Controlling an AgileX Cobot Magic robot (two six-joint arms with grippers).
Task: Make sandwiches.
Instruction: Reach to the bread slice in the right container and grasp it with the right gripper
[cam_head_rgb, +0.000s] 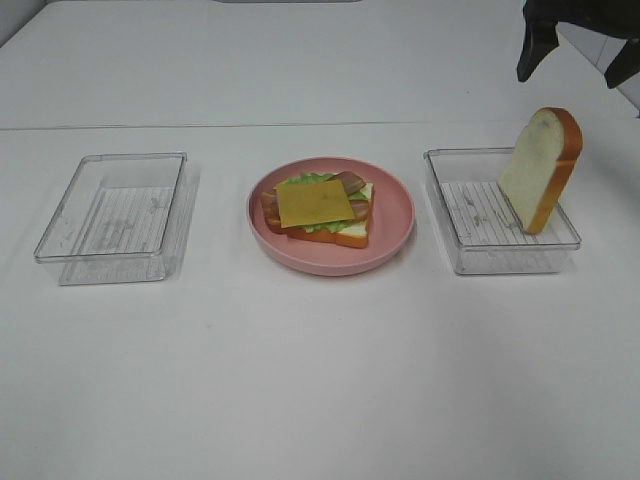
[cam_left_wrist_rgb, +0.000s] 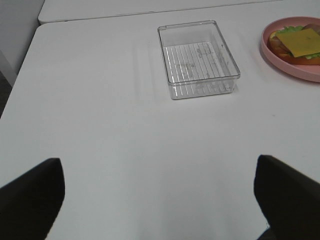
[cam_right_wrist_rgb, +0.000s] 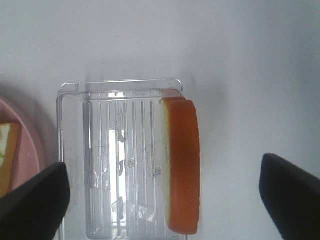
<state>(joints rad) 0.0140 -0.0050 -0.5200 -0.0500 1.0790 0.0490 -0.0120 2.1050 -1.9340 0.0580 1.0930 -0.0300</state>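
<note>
Right gripper (cam_head_rgb: 578, 55): only dark fingertips show at the overhead view's top right corner; arm cut off by the edge. Left gripper (cam_left_wrist_rgb: 159, 200): absent from the overhead view; its wrist view shows two finger ends, cropped. Pink plate (cam_left_wrist_rgb: 295, 62) cut by the frame edge in both wrist views. Cheese slice (cam_head_rgb: 314, 203) hides most of the lettuce, bacon and lower bread.

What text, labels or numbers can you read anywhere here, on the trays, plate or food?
None: no readable text in any view.
Left tray: only ridges and scuffs.
Right tray: clear tape patches, no print.
Plate, cheese, bread slice: plain, unmarked.
</note>
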